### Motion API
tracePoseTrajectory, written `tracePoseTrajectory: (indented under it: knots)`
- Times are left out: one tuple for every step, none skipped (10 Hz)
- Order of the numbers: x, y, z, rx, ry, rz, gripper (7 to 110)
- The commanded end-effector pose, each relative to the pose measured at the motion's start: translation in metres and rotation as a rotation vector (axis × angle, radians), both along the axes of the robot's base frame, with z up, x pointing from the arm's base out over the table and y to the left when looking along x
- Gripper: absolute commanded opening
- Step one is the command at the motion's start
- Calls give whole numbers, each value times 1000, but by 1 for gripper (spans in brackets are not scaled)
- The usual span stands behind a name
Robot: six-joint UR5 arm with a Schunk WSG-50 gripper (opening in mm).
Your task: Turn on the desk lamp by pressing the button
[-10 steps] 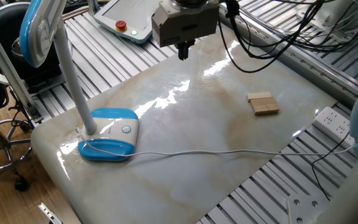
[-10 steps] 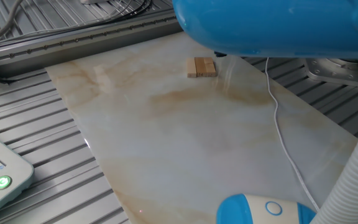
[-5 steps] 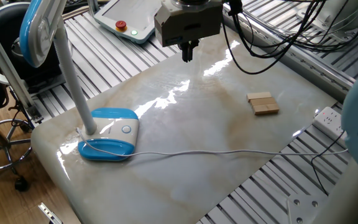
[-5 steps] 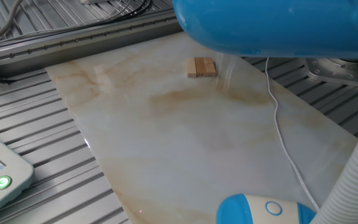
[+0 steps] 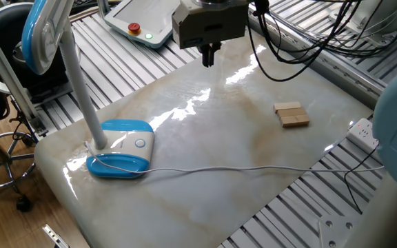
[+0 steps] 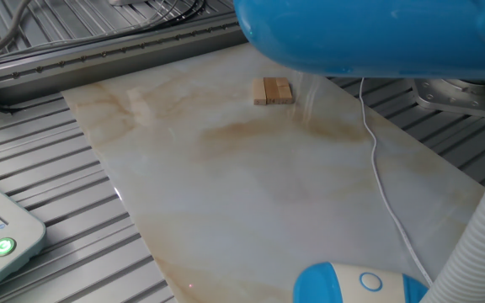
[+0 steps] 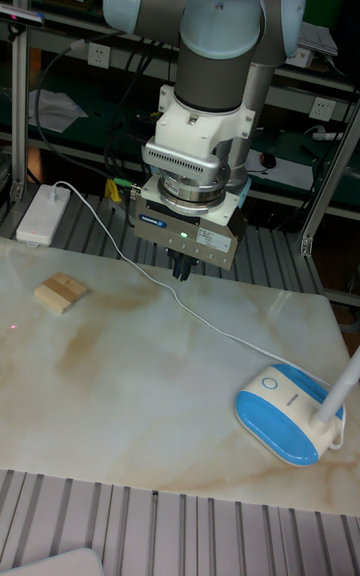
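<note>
Between the earlier frames and this one, the gripper (image 5: pixel 209 60) shifted slightly rightward above the far edge of the marble tabletop (image 5: pixel 226 138); its fingers were nearly closed. At the near-left corner stood the desk lamp (image 5: pixel 119 148), its button (image 5: pixel 139 143) untouched, well apart from the gripper. A wooden block (image 5: pixel 291 114) lay to the right.
</note>
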State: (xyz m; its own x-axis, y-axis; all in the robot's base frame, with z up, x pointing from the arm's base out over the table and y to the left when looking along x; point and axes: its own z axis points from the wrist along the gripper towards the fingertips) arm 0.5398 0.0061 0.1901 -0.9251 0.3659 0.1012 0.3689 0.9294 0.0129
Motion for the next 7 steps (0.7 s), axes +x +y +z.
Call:
tracePoseTrajectory:
  knots:
    - [27,-4,-6,-47,-76,-45,7]
    - [31,0,-3,-50,-76,-54,7]
    - [32,5,-1,-51,-70,-57,7]
    - [38,12,0,-40,-80,-61,7]
    - [43,24,2,-21,-86,-67,7]
    - [42,28,3,-13,-77,-79,7]
    - [39,28,3,-16,-63,-95,7]
